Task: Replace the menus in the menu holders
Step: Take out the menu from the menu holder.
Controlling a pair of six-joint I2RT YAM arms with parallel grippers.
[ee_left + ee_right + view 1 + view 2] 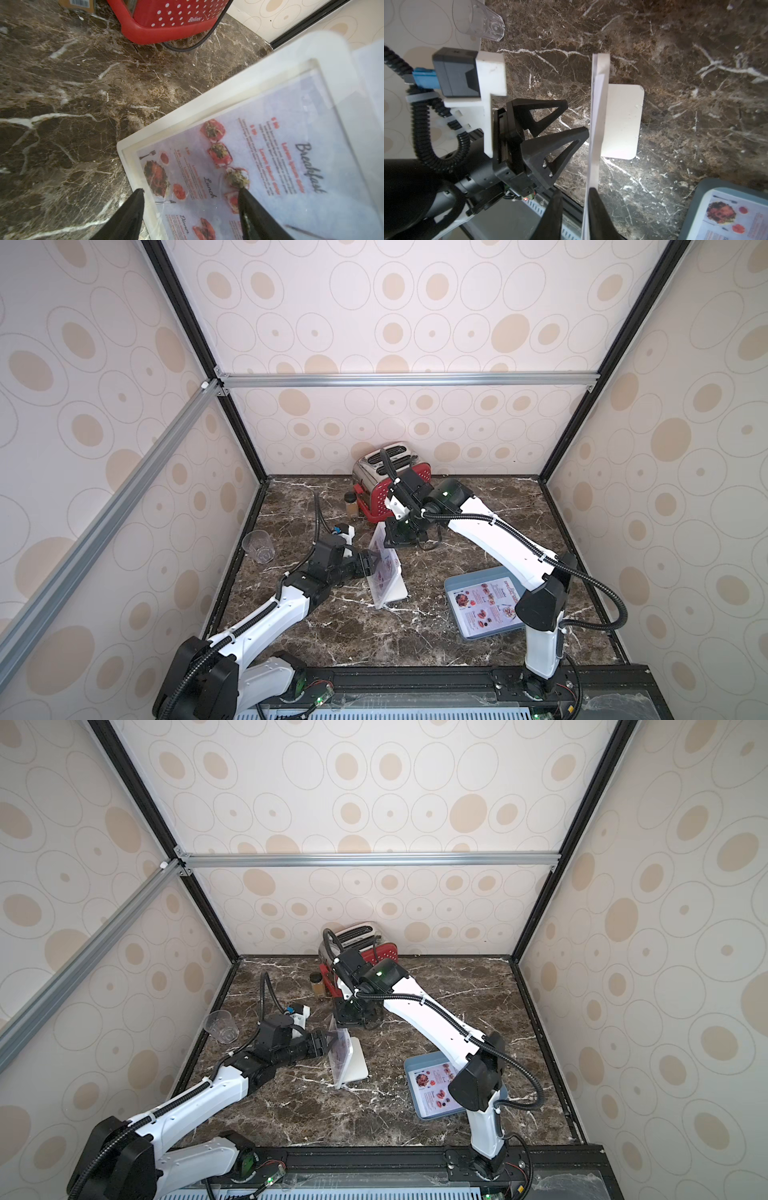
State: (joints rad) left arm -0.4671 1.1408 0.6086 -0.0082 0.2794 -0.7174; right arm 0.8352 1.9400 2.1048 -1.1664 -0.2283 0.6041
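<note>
Starting at the left edge of the bench (332, 635): spotting a clear cup (257, 546) standing alone, well apart from everything else. Moving right, finding the left gripper (192, 190) reaching in from the front left corner, fingers spread wide and pinching nothing, one tip by the rim of the menu holder (397, 591), the other over its printed face, maybe touching. Seeing the menu holder standing near the middle of the bench, leaning back on its bent foot, facing the left arm. Reading the menu (270, 166) inside it through the clear front: "Breakfast", "Lunch" and "Dinner" in curly black letters, plus small red lines too blurry for reading. Looking toward the back edge: noticing a spice jar (351, 504) and a red dotted toaster (374, 495) wearing a name looking like "Belinee". Coming next to the right gripper (574, 190), hanging over the holder's top edge, fingers a little apart, with the sheet's thin top edge passing between them and leaning on one finger only, so probably not squeezing it. Judging the right arm as the nearer one for sliding the sheet, with the slot opening upward toward those fingers and the long top edge running from back to front. Ending near the front right corner: finding the second menu (486, 605) lying flat in a blue-grey tray (455, 585), heading too small for reading.
</note>
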